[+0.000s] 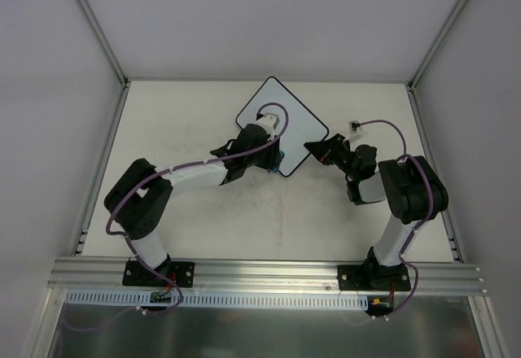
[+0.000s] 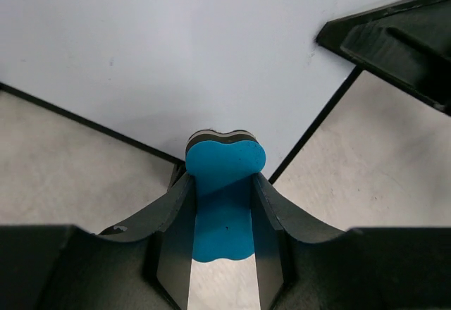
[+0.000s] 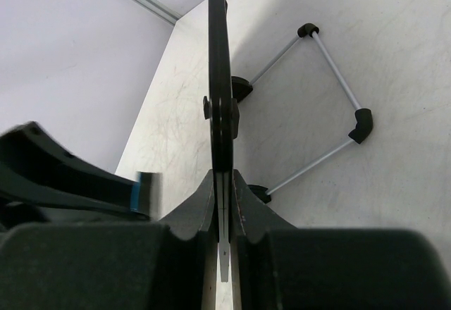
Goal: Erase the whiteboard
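Pinching the eraser (image 2: 225,162) in my left gripper (image 2: 223,187) over the whiteboard's (image 1: 297,118) near corner, I see the board spreading ahead toward the table's (image 1: 179,114) far edge. My right gripper (image 3: 223,177) clamps its near-right rim.

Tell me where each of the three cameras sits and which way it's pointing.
Top external: above, behind the bases, looking down on table, whiteboard, left arm and right arm.
Left wrist: looks along the left gripper, clamping the blue eraser, onto the whiteboard's face.
Right wrist: looks along the right gripper, shut on the whiteboard's edge.
Shared: both wrist views show the whiteboard and the opposite gripper.
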Controlling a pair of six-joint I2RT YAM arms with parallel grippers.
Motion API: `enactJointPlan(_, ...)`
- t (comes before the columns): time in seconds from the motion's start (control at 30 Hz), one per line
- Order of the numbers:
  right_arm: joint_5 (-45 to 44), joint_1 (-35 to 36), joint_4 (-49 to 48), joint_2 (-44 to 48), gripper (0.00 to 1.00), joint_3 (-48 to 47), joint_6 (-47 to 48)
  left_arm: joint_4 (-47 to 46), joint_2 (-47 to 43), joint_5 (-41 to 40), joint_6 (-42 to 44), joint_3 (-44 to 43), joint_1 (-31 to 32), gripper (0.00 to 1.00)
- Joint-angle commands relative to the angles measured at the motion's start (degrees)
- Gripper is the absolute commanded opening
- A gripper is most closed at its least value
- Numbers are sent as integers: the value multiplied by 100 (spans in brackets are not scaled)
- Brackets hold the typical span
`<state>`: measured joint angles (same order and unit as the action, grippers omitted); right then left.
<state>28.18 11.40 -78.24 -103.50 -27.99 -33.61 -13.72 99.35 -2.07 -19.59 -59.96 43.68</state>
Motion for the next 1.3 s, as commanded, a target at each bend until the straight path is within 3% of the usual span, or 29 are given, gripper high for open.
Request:
enactJointPlan(0.0, -68, 47, -948, -109, 0, -119, 240, 640, -986, -452, 70, -77, 0, 0)
enactJointPlan(0.13, -68, 38, -948, -109, 0, -119, 240, 1274, -1558, -541, -255, 255, -79, 0)
enactJointPlan(0.27, -67, 47, -956, -109, 0, -119, 240, 1336, -2059, -233, -606, 924, -386, 0)
enactJointPlan(0.5, -59, 47, -948, -117, 0, -119, 249, 1564, -2815, 189, -862, 1857, -1431, 0)
enactJointPlan(0.67, -76, 64, -956, -126, 0, -119, 276, 2311, -3123, -565, -607, 1752, -1608, 0)
enactJointPlan(1.0, -85, 91, -948, -161, 0, -128, 275, 2470, -2369, -356, -563, 1602, -2206, 0)
enactJointPlan(1.27, -85, 99, -948, -153, 0, -119, 267, 2461, -1464, -268, -528, 1093, -2215, 5)
